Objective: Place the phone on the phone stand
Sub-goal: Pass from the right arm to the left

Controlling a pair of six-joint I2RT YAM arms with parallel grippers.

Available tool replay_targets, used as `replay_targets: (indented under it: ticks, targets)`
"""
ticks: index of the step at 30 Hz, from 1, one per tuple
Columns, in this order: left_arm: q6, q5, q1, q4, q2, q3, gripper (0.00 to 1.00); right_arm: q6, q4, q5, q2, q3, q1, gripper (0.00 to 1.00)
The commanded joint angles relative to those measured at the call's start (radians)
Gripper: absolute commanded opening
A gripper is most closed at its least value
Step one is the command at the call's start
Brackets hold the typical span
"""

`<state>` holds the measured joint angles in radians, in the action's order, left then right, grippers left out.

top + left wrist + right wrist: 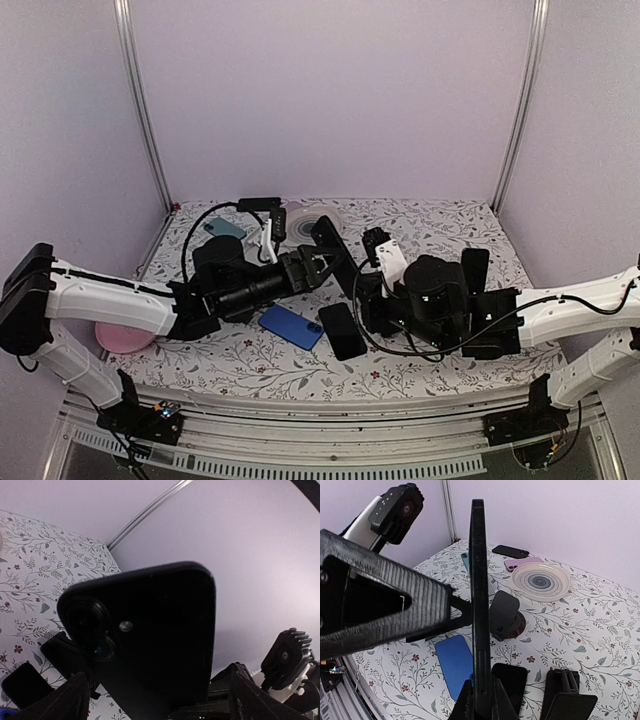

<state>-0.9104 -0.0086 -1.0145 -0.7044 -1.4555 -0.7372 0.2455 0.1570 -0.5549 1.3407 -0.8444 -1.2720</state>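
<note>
A black phone [335, 250] [478, 580] is held off the table on its edge, and my right gripper [482, 695] [362, 290] is shut on its lower end. My left gripper [322, 265] [155, 690] is open. Its fingers [70, 697] stand wide on either side of the phone's back [160, 630], whose camera lenses face that wrist camera. The phone stand [504, 612], a black plate on a round brown base, sits on the floral table just behind the held phone. In the top view it is hidden.
A blue phone [290, 325] [452, 662] and another black phone [342, 330] [512, 680] lie flat under the grippers. A white round dish [315, 220] [541, 580], a teal phone [225, 228] and a black phone [510, 551] lie further back. A black holder [565, 695] stands right, a pink object [125, 338] left.
</note>
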Motion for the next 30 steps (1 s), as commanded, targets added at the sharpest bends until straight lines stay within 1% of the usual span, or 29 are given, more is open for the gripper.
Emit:
replay_targets:
  ticks: [1, 9, 13, 16, 24, 26, 28, 30]
  targets:
    - [-0.021, -0.042, -0.026, 0.024, -0.031, -0.037, 0.97, -0.018, 0.047, -0.093, 0.018, -0.064, -0.019, 0.02]
    - [-0.041, -0.077, -0.036, 0.026, -0.06, -0.06, 0.96, -0.041, 0.063, -0.152, 0.074, -0.102, -0.058, 0.02]
    - [-0.048, -0.088, -0.037, 0.019, -0.06, -0.063, 0.93, -0.043, 0.067, -0.176, 0.093, -0.116, -0.073, 0.02]
    - [-0.052, -0.092, -0.037, 0.014, -0.059, -0.061, 0.86, -0.036, 0.063, -0.183, 0.103, -0.127, -0.078, 0.02]
    - [-0.038, -0.08, -0.036, 0.009, -0.056, -0.058, 0.53, -0.013, 0.044, -0.174, 0.122, -0.145, -0.078, 0.04]
    - [-0.028, -0.075, -0.035, 0.008, -0.052, -0.056, 0.44, -0.012, 0.038, -0.162, 0.124, -0.148, -0.078, 0.11]
    - [-0.011, -0.069, -0.032, 0.007, -0.042, -0.052, 0.37, -0.009, 0.027, -0.147, 0.121, -0.147, -0.078, 0.3]
    - [0.003, -0.064, -0.027, 0.006, -0.029, -0.042, 0.32, -0.002, 0.018, -0.133, 0.111, -0.142, -0.078, 0.46]
